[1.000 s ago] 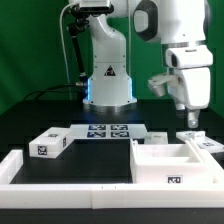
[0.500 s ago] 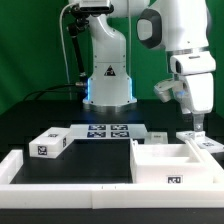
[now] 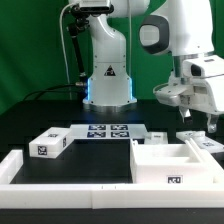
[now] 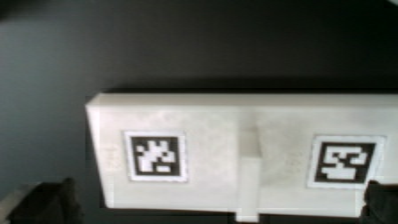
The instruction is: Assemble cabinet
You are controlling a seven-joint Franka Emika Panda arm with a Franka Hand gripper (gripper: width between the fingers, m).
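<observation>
While you hover: end effector spread wide, empty.
Cabinet block: on tabletop, just beneath end effector.
Long axis: seemingly along the finger line; no turn needed.

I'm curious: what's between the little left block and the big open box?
In the exterior view, the marker board and bare black table lie between the little block and the box.

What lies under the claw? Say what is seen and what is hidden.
A white block with two tags lies under the open claw. Whatever is beneath the block is covered.
</observation>
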